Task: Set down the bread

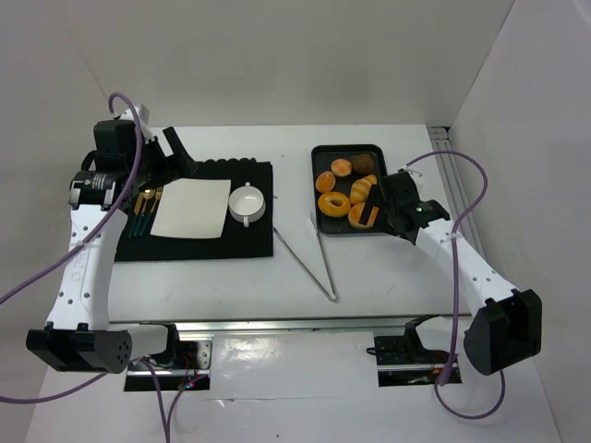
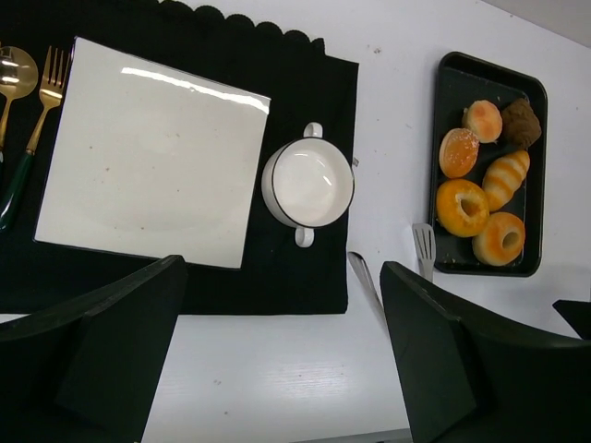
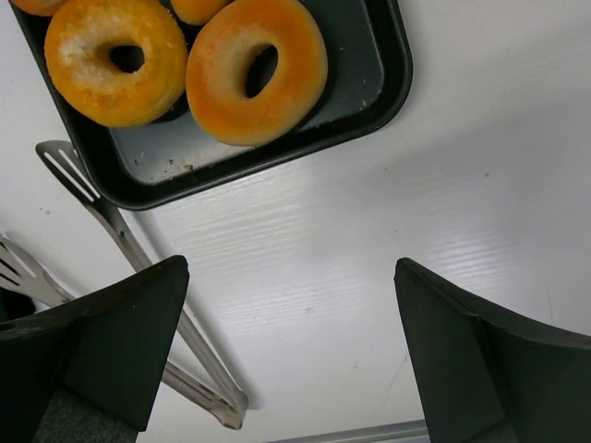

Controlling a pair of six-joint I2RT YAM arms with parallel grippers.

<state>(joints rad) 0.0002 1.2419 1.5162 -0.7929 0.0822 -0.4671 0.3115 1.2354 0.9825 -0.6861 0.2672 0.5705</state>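
Top external view: the small golden-orange ridged bread roll [image 1: 362,189] lay ungrasped in the black rectangular metal tray [image 1: 346,148], long axis running 1 to 7 o'clock. The right gripper [image 1: 386,214] hovered at the tray's 4 o'clock corner.

Left wrist view: the left gripper [image 2: 277,369] was released and empty.

Right wrist view: the right gripper's jaws gaped, holding nothing.

Judged step: approach. The next move calls for a shift toward 11 o'clock, jaws set across that axis.

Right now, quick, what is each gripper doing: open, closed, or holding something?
Left gripper: open, holding nothing.
Right gripper: open, holding nothing.
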